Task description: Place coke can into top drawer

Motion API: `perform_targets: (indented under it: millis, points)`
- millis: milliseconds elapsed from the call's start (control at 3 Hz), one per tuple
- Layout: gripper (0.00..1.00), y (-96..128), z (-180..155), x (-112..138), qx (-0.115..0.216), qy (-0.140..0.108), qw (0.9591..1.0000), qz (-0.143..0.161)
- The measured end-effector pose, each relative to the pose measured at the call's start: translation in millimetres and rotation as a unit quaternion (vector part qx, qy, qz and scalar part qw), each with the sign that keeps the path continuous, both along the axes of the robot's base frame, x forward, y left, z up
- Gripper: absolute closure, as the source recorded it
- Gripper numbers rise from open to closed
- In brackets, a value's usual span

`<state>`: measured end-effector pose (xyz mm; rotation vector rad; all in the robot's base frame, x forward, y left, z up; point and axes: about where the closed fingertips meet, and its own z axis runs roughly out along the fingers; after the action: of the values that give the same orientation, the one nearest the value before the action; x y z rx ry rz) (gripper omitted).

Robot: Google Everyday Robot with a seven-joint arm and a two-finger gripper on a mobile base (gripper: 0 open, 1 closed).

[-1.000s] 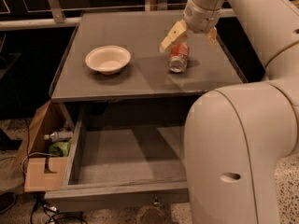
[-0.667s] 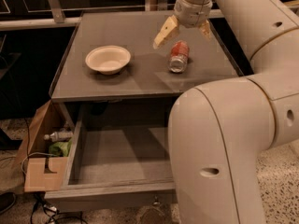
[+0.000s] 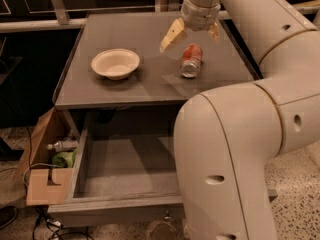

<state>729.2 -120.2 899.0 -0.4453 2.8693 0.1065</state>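
On the table (image 3: 150,90) the bowl (image 3: 115,63) sits left of the coke can (image 3: 191,60); the pincer (image 3: 193,35) hangs just above the can. The top drawer (image 3: 125,166) juts out below, in front.

Illumination: dim, warm, from above; far background dark. Gripper (image 3: 193,34), spread open above the far-right cabinet top (image 3: 150,81), is well lit.

You have a cream pincer (image 3: 190,40) above the worktop (image 3: 125,29) — flat grey. Coke can (image 3: 191,60): red-orange, white markings, silver end. Bowl (image 3: 115,63): cream. Top drawer (image 3: 125,169): grey inside — floor (image 3: 300,184) speckled.
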Motion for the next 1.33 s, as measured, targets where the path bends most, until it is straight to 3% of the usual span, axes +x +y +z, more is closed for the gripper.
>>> perform_targets:
  millis: [667,1333]
  points:
    - [0.0,1,-18,21,-0.019,0.0,0.9996,-0.02]
    - [0.01,-31,-68,41,-0.036,0.021,0.997,-0.064]
